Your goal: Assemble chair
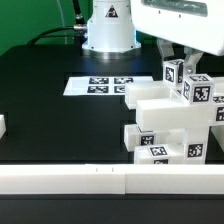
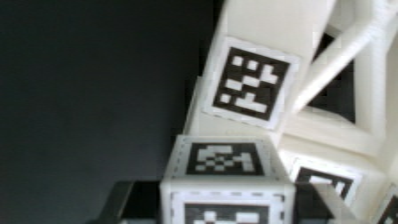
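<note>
The black table (image 1: 50, 115) lies mostly bare toward the exterior view's left. The blocky white chair (image 1: 165, 125), tagged, stands at the right near the front rail (image 1: 100, 180). The gripper (image 1: 180, 62) clenches its top post.

The chair (image 1: 172, 118) parts look like smooth white plastic with a slight sheen. The bench (image 1: 50, 105) is matt black. The marker board (image 1: 100, 86) looks papery.

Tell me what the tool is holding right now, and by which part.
The tool is shut on a tagged white chair piece at its top end, above the partly built chair.
</note>
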